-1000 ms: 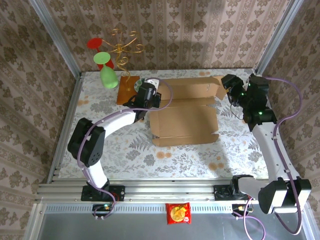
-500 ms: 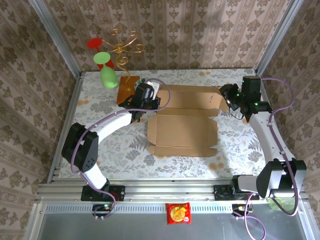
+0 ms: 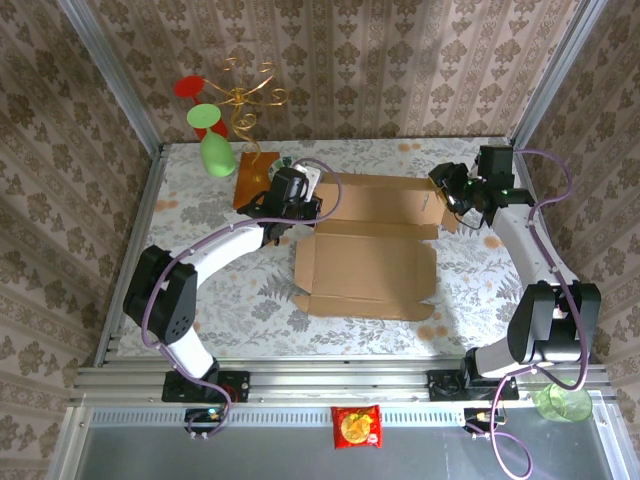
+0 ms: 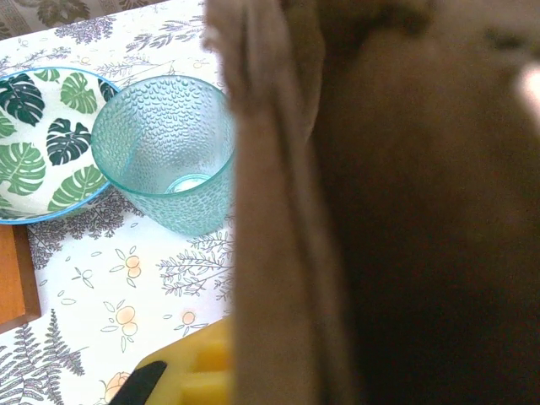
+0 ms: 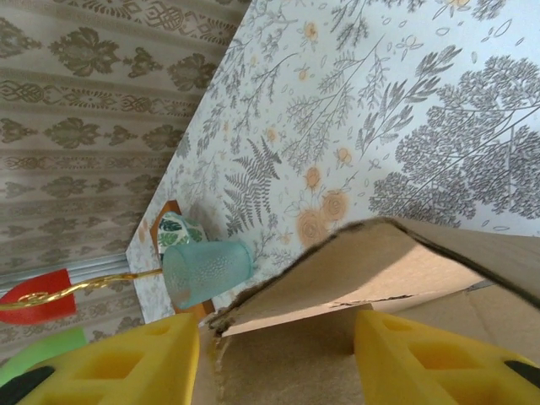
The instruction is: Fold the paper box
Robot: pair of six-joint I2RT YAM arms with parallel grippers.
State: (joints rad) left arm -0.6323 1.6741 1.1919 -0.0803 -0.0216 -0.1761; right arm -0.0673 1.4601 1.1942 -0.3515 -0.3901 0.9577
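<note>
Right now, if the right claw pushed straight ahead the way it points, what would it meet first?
The paper box: its raised flap sits between the fingers of the right claw.

Behind the paper box's [image 3: 365,265] far-left corner stand a teal cup [image 4: 169,152], leaf-print bowl [image 4: 42,143] and wooden slab [image 3: 248,180] — tight passage; the table [image 3: 230,310] in front lies open.

No words or numbers can be read anywhere. The cardboard box [image 3: 365,268] is unprinted. The print on the red packet [image 3: 356,427] is too small to read.
</note>
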